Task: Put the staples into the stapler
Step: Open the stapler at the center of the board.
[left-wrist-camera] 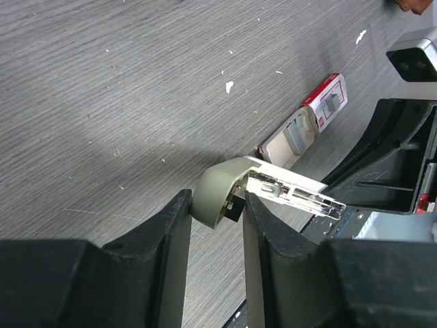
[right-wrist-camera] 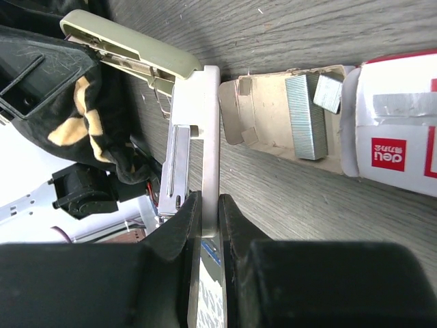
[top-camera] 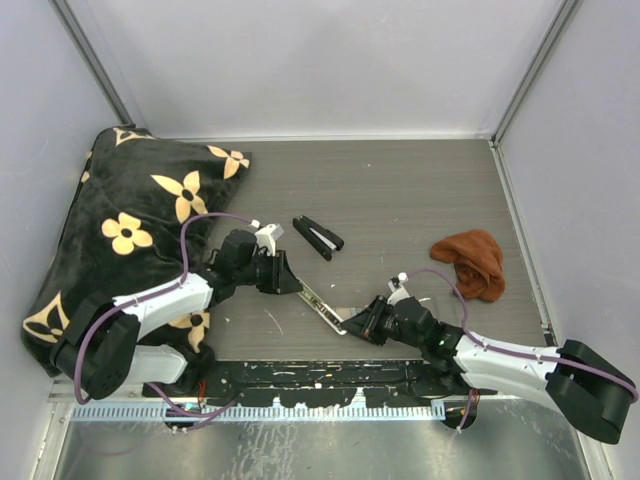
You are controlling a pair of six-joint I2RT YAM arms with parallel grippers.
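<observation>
The stapler lies swung open between my two grippers. In the right wrist view its cream-green top arm, metal magazine and white base are spread apart. My left gripper is shut on the rounded cream-green free end. My right gripper is shut on the edge of the white base. The staples, silvery-grey strips, lie in the open cardboard tray of a red-and-white box on the table just right of the stapler. The box also shows in the left wrist view.
A black oblong tool lies behind the stapler. A brown cloth is bunched at the right. A black cushion with tan flowers fills the left side. Grey walls close in the table.
</observation>
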